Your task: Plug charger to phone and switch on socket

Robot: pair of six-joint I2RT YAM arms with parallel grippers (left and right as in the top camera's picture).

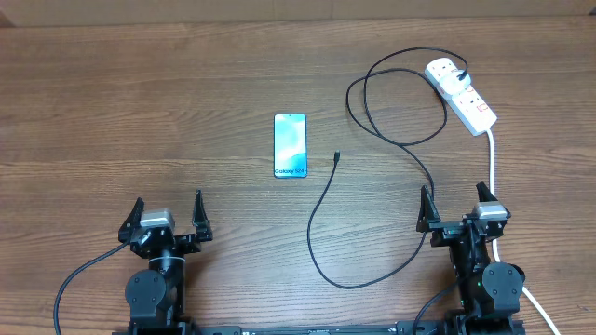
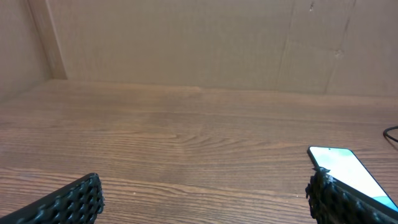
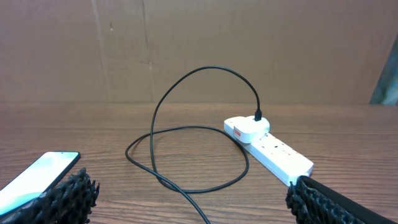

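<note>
Overhead, the phone [image 1: 290,146] lies screen-up on the table [image 1: 140,112], with the connector tip of the charger [image 1: 311,221] just right of it, not touching. The cable loops away to its plug, seated in the far end of the socket [image 1: 463,95]. Left gripper [image 1: 169,198] and right gripper [image 1: 453,195] sit near the front edge, fingers spread wide, holding nothing.

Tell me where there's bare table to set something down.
Widest bare patch: the table left of the phone, beyond the left hand. Crowded to the right: the charger loops from beside the phone to the socket, past the right hand.
</note>
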